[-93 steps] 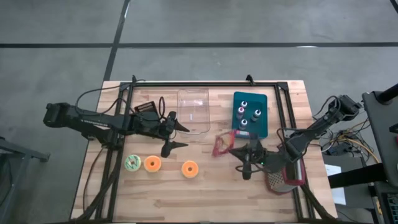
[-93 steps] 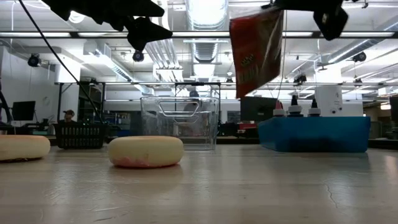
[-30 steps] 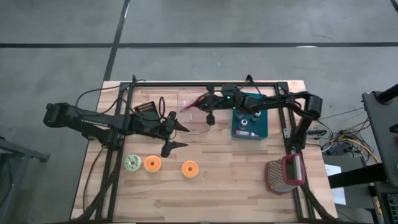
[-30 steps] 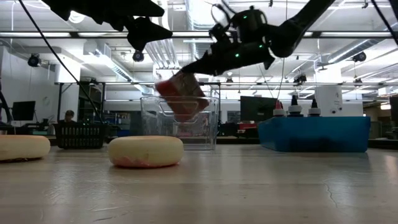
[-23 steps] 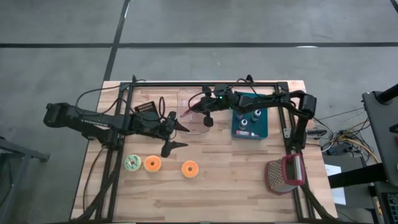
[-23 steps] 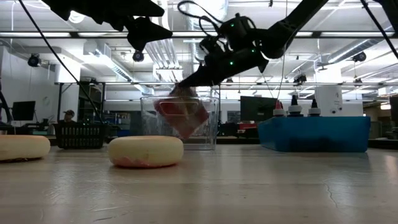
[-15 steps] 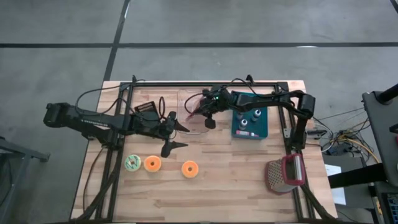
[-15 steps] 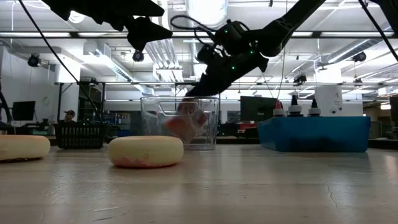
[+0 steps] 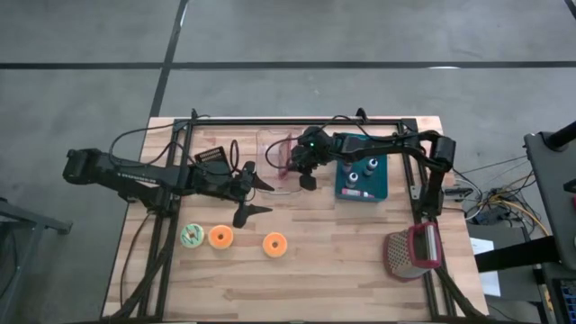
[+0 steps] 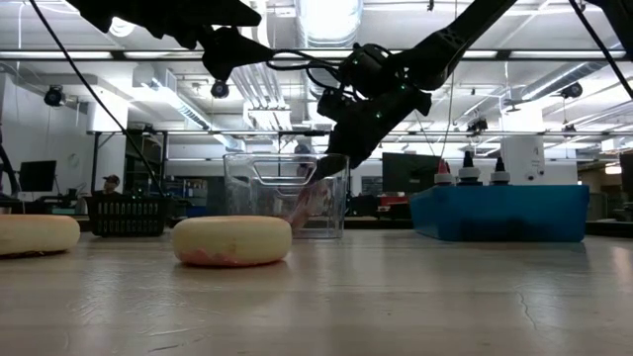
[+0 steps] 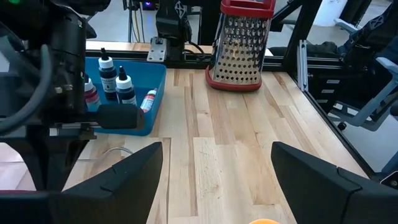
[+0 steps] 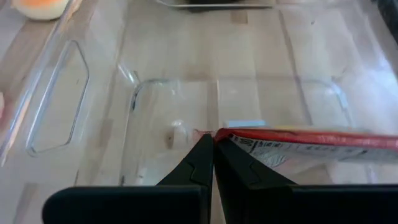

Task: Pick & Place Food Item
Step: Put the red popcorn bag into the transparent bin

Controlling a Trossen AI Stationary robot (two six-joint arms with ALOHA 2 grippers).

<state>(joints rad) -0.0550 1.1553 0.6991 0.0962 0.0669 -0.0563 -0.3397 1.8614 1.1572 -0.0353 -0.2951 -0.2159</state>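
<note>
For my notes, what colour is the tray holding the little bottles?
The tray is teal blue, clearest in the high view.

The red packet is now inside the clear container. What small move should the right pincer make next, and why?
Probably open. The right pincer is shut on the red packet, which hangs low inside the clear container, so letting go should drop it in. The left pincer waits open beside the container.

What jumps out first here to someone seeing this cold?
The right gripper reaches across the table's far side, shut on a red snack packet that it holds down inside the clear plastic bin. The left gripper hangs open beside the bin. Three donuts line the near side, and a red-trimmed grater stands at the near right corner.
</note>
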